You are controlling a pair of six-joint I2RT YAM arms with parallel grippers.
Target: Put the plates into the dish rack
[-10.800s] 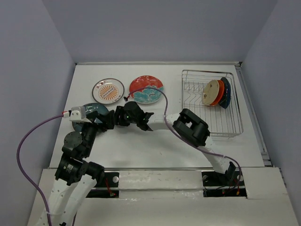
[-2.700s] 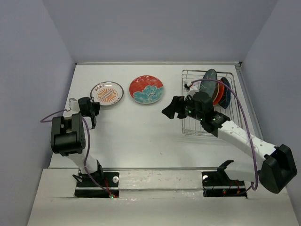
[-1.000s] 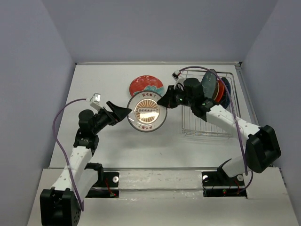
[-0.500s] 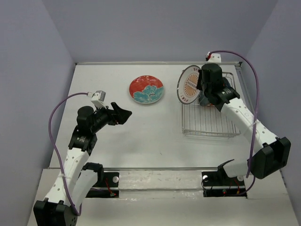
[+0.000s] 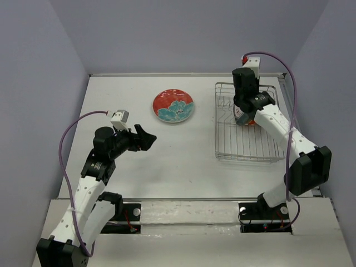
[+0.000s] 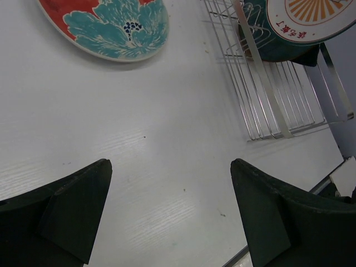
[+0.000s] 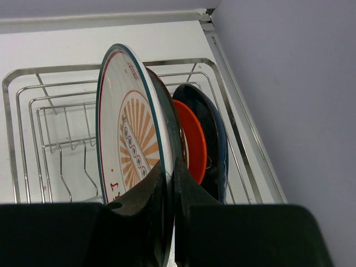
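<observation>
My right gripper (image 7: 169,167) is shut on the rim of the white plate with the orange sunburst (image 7: 125,139) and holds it upright over the dish rack (image 7: 33,105). Right behind it stand the dark teal plate (image 7: 173,125), the orange plate (image 7: 194,144) and the dark blue plate (image 7: 214,133). The cream-yellow plate is hidden. In the top view my right gripper (image 5: 243,108) covers most of these plates. The red plate with teal flowers (image 5: 173,105) lies flat on the table left of the rack (image 5: 245,142). My left gripper (image 5: 146,137) is open and empty, above the table.
The left wrist view shows bare white table between my open fingers (image 6: 67,206), the red plate (image 6: 111,22) at the top left and the rack (image 6: 261,72) at the top right. Grey walls stand close behind and right of the rack.
My right gripper has carried the sunburst plate up and to the right, into the rack against the other plates. My left arm has moved down and sideways a little and stays open.
</observation>
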